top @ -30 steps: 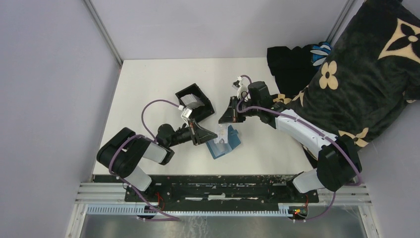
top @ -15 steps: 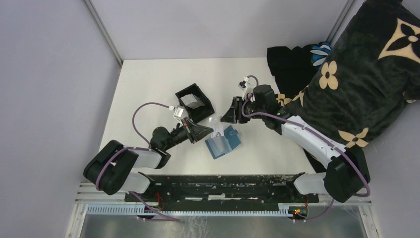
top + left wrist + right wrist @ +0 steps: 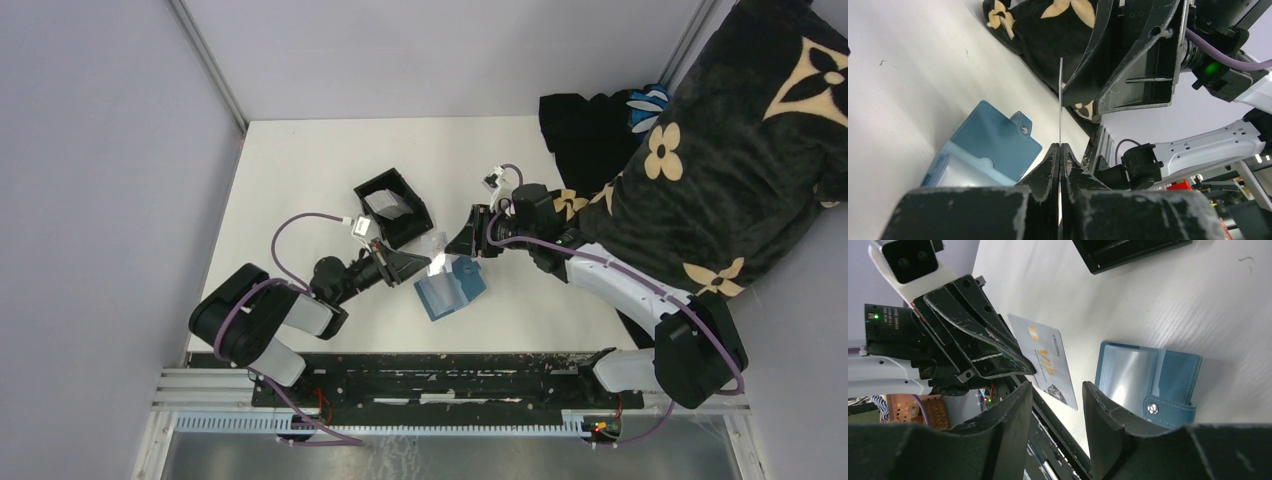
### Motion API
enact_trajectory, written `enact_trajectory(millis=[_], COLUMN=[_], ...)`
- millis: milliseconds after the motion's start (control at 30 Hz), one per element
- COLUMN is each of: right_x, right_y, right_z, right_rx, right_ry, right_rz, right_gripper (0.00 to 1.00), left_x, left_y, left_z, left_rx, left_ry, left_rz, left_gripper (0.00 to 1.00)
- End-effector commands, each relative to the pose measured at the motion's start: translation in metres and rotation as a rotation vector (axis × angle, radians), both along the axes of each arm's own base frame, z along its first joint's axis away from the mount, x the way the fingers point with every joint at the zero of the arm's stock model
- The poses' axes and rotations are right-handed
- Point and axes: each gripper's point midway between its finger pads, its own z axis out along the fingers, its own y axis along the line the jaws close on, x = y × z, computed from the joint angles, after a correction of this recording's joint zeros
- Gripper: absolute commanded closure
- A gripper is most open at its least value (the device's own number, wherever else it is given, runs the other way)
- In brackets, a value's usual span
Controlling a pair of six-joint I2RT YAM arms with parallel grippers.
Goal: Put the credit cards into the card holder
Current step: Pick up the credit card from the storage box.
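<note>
Overhead and wrist views of a card transfer. Left end effector (image 3: 1060,150) is clenched on one credit card (image 3: 1048,362), gripping its lower edge; the card stands raised off the white counter (image 3: 300,180), its printed face turned toward the right wrist camera. Right end effector (image 3: 1055,390) is released, its fingers apart and nothing between them, with the card just in front of them. Card holder (image 3: 452,288), teal-blue, lies unfolded on the counter at 5 o'clock from the card, its snap tab visible. Black open-topped box (image 3: 393,208) sits at 10 o'clock from the holder. Black floral blanket (image 3: 720,150) covers the counter's 3 o'clock side.
</note>
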Motion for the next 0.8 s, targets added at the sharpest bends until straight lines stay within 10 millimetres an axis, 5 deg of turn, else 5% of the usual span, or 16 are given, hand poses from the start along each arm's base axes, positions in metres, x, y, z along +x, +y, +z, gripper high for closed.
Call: enact_trajectory(millis=[0, 433, 633, 767], right_x=[0.005, 0.008, 0.009, 0.008], right_y=[0.011, 0.018, 0.029, 0.034], right_z=[0.014, -0.001, 0.002, 0.003], right_rx=[0.077, 0.104, 0.186, 0.240], right_ry=[-0.045, -0.009, 0.009, 0.029], right_rz=[0.028, 0.035, 0.060, 0.067], right_gripper=[0.52, 0.56, 0.68, 0.87], left_x=[0.000, 0.000, 0.001, 0.001], left_y=[0.000, -0.001, -0.003, -0.003], left_z=[0.027, 0.029, 0.028, 0.026], left_rx=[-0.101, -0.107, -0.111, -0.109], left_ry=[-0.046, -0.046, -0.043, -0.036], left_rz=[-0.005, -0.010, -0.013, -0.012], left_gripper=[0.97, 0.97, 0.97, 0.97])
